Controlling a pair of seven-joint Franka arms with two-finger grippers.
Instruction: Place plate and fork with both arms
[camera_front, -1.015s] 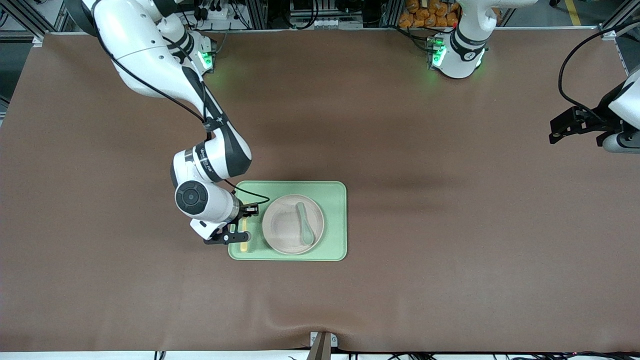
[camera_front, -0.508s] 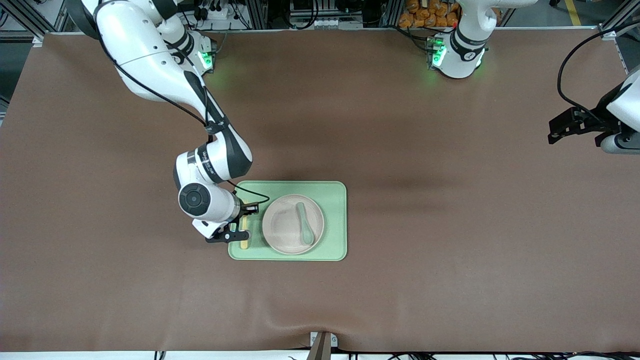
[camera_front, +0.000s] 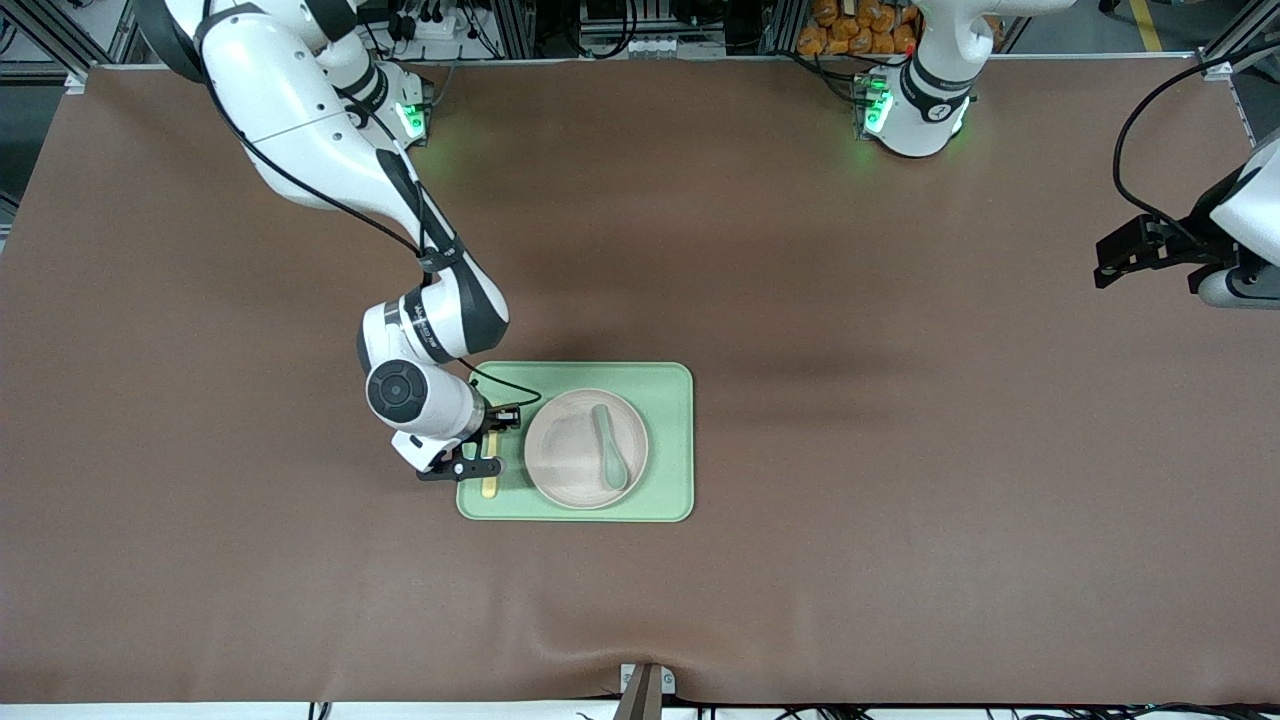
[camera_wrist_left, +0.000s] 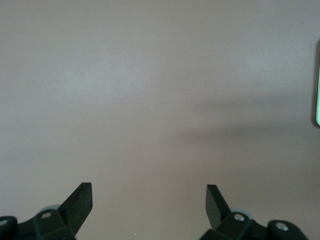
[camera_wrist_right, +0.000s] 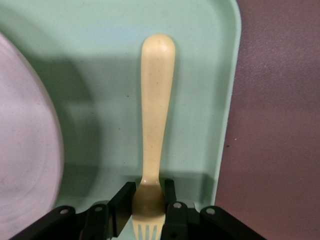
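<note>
The pale beige-pink plate (camera_front: 565, 455) lies on the light-green tray (camera_front: 672, 440); it also shows in the right wrist view (camera_wrist_right: 25, 150). The pale-yellow fork (camera_front: 489, 482) is over the tray's strip beside the plate, toward the right arm's end. My right gripper (camera_front: 487, 450) is shut on the fork's neck (camera_wrist_right: 156, 110), just above the tines, with the handle pointing away from the wrist (camera_wrist_right: 149, 200). My left gripper (camera_front: 1108, 265) waits open and empty over bare table at the left arm's end (camera_wrist_left: 149, 192).
A grey-green spoon (camera_front: 607, 447) lies in the plate. The tray's rim (camera_wrist_right: 227, 100) runs close beside the fork. A sliver of the tray's edge (camera_wrist_left: 318, 85) shows in the left wrist view. Brown mat covers the table around the tray.
My right wrist has shifted a little toward the plate and away from the front camera, the fork shifting slightly with it. My left arm has barely moved.
</note>
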